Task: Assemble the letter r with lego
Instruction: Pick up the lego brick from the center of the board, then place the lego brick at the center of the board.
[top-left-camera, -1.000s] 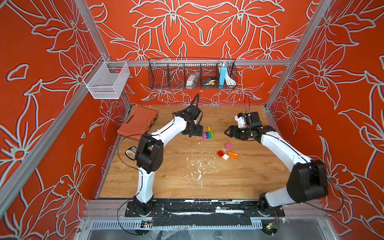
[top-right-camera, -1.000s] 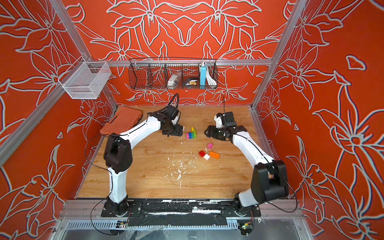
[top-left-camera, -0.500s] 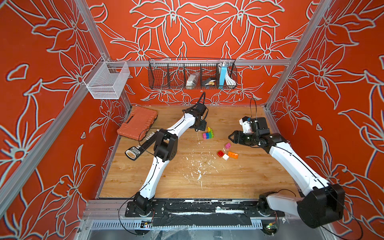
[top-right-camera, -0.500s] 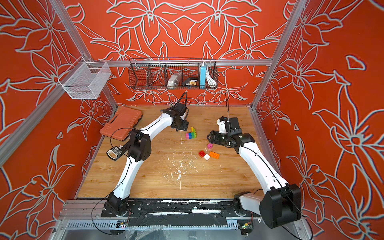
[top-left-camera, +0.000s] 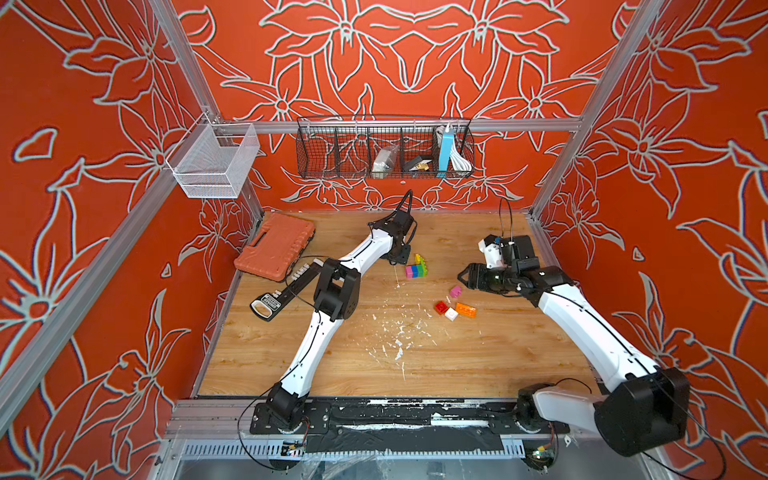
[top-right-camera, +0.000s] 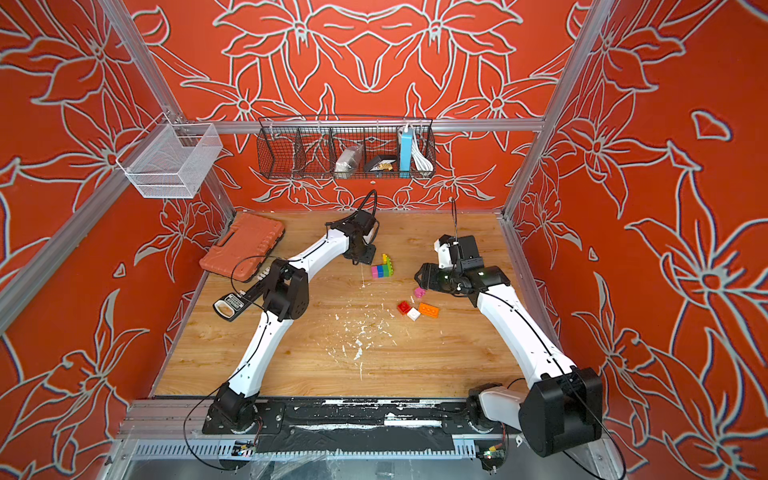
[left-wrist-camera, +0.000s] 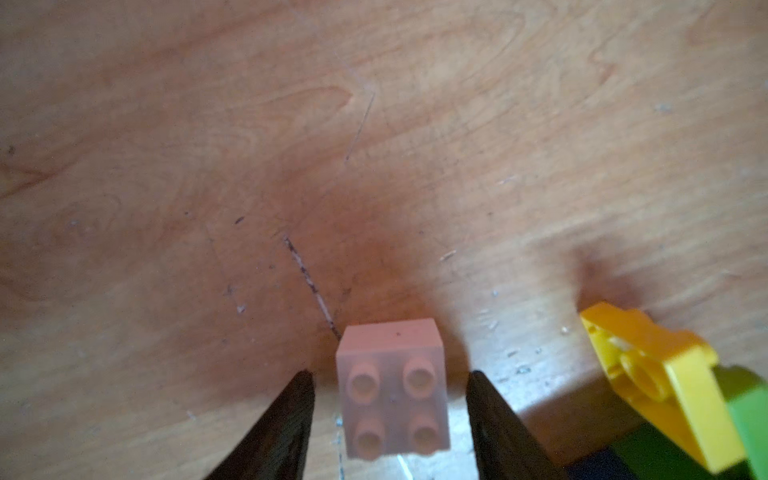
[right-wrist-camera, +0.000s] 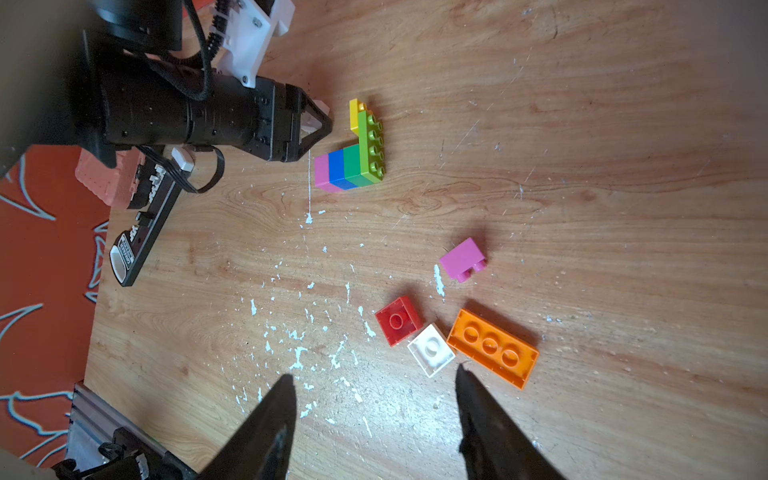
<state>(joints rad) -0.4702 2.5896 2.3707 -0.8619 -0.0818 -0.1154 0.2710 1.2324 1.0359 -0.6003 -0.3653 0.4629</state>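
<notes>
Left wrist view: a pale four-stud brick sits on the table between the fingers of the left pincer. There is a gap on each side, so that pincer is apart. Just beside it lies the joined stack of pink, blue, green, lime and yellow. Well apart from these, a pink brick, red brick, small white brick and orange brick lie loose near the right pincer, which is also apart and empty.

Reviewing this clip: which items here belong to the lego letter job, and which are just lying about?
Job: stacked bricks, pale brick beside them, pink brick, red brick, white brick, orange brick.
Lying about: orange case, black tool rail, wire basket, mesh basket, white flecks.
</notes>
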